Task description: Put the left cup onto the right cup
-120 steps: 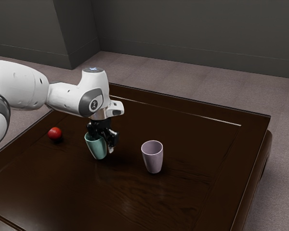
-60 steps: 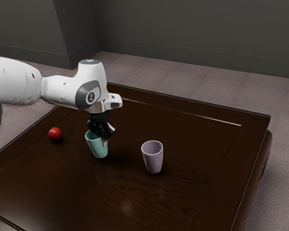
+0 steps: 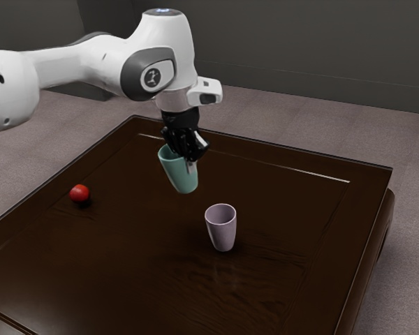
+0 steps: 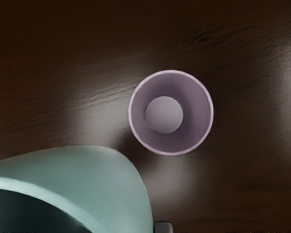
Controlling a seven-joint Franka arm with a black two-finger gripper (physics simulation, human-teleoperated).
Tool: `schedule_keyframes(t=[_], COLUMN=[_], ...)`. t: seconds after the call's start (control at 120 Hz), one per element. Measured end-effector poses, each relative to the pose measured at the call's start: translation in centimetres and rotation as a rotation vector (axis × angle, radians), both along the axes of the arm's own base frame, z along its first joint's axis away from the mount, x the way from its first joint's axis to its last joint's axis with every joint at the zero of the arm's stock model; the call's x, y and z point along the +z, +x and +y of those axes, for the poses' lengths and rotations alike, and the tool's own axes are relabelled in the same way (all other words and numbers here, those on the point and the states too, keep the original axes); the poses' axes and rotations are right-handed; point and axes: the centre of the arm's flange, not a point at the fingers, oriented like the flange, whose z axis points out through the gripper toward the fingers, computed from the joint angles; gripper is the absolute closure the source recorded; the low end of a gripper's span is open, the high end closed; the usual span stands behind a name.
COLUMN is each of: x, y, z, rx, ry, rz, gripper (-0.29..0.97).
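A teal cup (image 3: 179, 172) hangs tilted in the air above the table, with my gripper (image 3: 186, 149) shut on its rim. A lilac cup (image 3: 221, 226) stands upright on the dark wooden table (image 3: 286, 209), below the teal cup and toward the exterior view's right. In the wrist view the lilac cup (image 4: 170, 112) is seen from straight above, open mouth up, and the held teal cup (image 4: 72, 187) is the large blurred shape close under my hand.
A small red ball (image 3: 79, 193) lies on the table at the exterior view's left. The table has a raised rim all around.
My arm has lifted the teal cup well off the table and carried it toward the exterior view's right, closer to the lilac cup. The lilac cup and red ball have stayed put.
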Motion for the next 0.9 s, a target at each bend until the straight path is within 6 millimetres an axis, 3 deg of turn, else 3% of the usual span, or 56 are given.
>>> schedule_keyframes(t=[0.067,0.292,0.483,0.792,0.9], x=[-0.9,-5.6,-9.6,-12.7,-13.7], y=[0.9,4.4,6.0,6.6,6.6], z=[-2.1,-5.9,-6.5,-6.3,-6.2], rx=[-0.023,-0.045,-0.031,-0.01,-0.003], ry=[0.006,0.012,0.014,0.025,0.023], rz=[0.018,0.075,0.098,0.111,0.126], gripper=[0.78,0.78,0.78,0.78,0.55])
